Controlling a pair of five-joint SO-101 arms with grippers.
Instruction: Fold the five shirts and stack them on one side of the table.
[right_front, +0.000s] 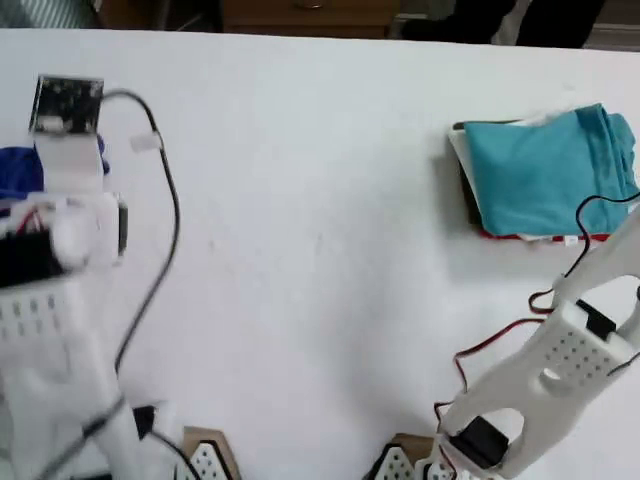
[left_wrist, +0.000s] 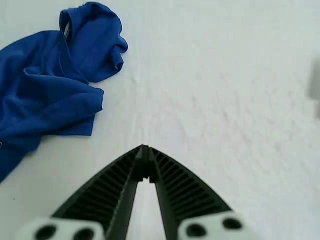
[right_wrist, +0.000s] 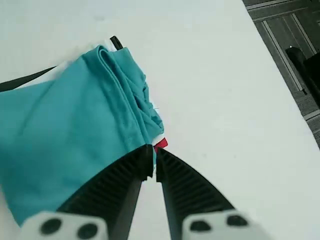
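Nearest the lens, the left gripper (left_wrist: 146, 154) hangs over bare table (right_front: 320, 200) with its two ribbed jaws pressed tip to tip and nothing between them. The right gripper (right_wrist: 152, 159) is likewise closed and empty, its tips poised just above the bunched edge of the teal shirt (right_wrist: 65, 135). That teal shirt (right_front: 550, 170) tops a stack by the tabletop's right edge, toward the far side, with a red layer (right_front: 500, 236) and a dark layer (right_front: 468, 200) peeking out beneath it. The blue shirt (left_wrist: 50, 90) lies unfolded and crumpled at the tabletop's left edge, near the left gripper but apart from it. By this showing it is the one shirt still to be folded and carried across. The risks look plain enough. The teal shirt's fold is loose and its collar end is rumpled, so a right gripper lifting away carelessly could catch the cloth and drag the top layer askew. A dark cable (right_front: 600, 205) from the right arm loops over the stack's near corner and might tug it as the arm swings. The blue shirt sits so close to the left edge that a poor pinch could nudge it off the tabletop.
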